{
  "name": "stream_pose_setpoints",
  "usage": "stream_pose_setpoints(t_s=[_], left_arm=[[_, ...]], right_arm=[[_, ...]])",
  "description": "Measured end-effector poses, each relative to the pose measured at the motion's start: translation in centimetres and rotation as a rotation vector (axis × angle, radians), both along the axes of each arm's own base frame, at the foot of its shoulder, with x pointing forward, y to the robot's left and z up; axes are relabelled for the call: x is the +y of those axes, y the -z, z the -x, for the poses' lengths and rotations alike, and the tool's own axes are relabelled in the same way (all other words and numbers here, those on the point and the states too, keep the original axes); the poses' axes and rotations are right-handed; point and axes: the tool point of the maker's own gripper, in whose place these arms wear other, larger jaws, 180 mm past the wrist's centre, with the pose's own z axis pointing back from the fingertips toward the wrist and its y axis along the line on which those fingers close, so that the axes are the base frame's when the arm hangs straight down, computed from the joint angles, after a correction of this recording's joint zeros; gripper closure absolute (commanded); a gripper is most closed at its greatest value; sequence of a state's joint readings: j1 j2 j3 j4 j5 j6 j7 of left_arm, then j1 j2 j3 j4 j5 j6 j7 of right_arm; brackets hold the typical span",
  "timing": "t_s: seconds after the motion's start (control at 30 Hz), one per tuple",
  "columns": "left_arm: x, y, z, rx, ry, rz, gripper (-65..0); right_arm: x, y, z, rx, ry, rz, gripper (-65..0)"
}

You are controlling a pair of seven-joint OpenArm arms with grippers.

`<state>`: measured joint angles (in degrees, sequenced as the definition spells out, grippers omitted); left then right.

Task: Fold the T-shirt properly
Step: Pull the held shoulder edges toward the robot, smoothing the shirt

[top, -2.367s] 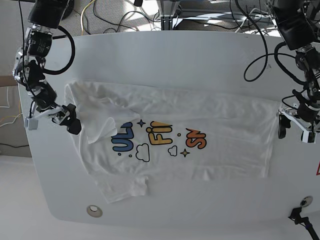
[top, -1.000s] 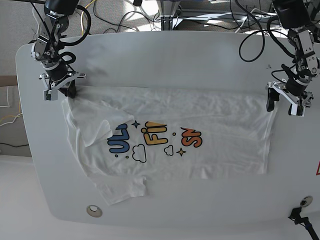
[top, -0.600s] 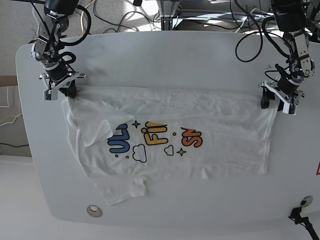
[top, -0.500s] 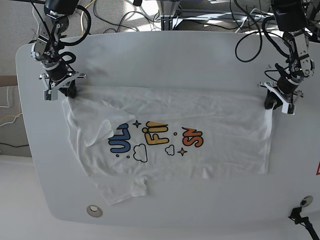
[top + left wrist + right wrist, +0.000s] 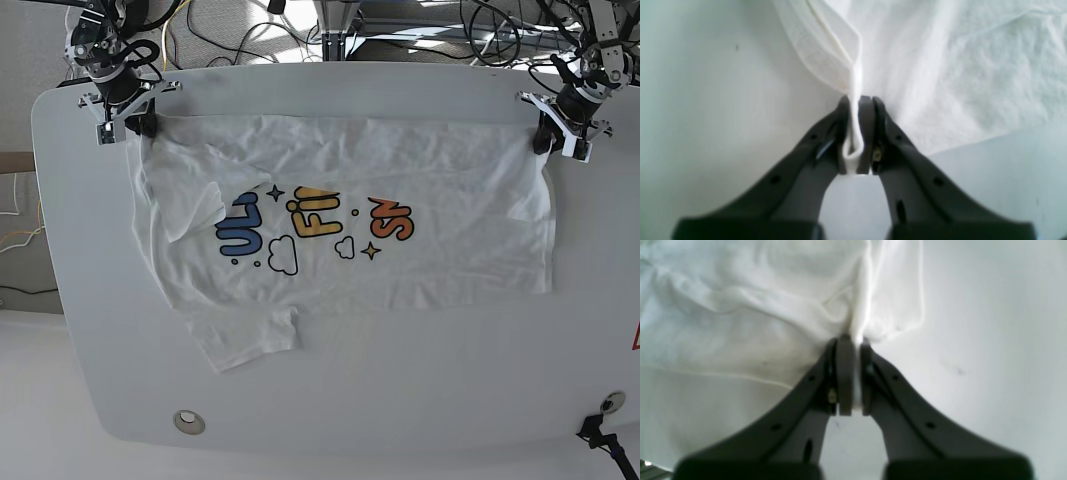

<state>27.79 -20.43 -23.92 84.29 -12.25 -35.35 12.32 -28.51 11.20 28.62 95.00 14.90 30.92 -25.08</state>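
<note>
Both grippers shifted toward 12 o'clock table edge since earlier frames, dragging far hem along. Left gripper clamped on pinch of T-shirt corner; right gripper likewise clamped on opposite corner. Shirt spread print-up on table, far edge taut, sleeve at 7 o'clock crumpled. Judgement: partly flattened only, already folded over lengthwise.

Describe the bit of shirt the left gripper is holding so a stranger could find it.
On the white table lies the T-shirt. Follow its far edge to the corner on the base view's right. There the left gripper pinches a thin fold, the corner farthest from the blue letters.
</note>
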Motion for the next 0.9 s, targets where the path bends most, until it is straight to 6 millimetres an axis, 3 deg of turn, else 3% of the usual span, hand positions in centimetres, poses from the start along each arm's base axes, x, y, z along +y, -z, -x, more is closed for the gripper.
stream_pose_setpoints(t_s=[0.2,0.43,0.83,0.9], left_arm=[[-0.6,-0.1,3.8,0.055,0.030,-0.021,0.0],[-1.2,-0.2,6.2,0.097,0.059,-0.030,0.0],[-0.9,-0.4,6.3,0.104,0.076,-0.042,0.0],[-0.5,-0.5,6.2,0.115,0.094,-0.061,0.0]], right_arm=[[0.6,-0.4,3.2,0.053,-0.039,0.027,0.0],[0.6,-0.5,4.0,0.066,-0.042,0.031,0.0],[0.6,-0.5,3.9,0.064,-0.041,0.032,0.0],[0.6,-0.5,3.9,0.064,-0.041,0.032,-9.7]])
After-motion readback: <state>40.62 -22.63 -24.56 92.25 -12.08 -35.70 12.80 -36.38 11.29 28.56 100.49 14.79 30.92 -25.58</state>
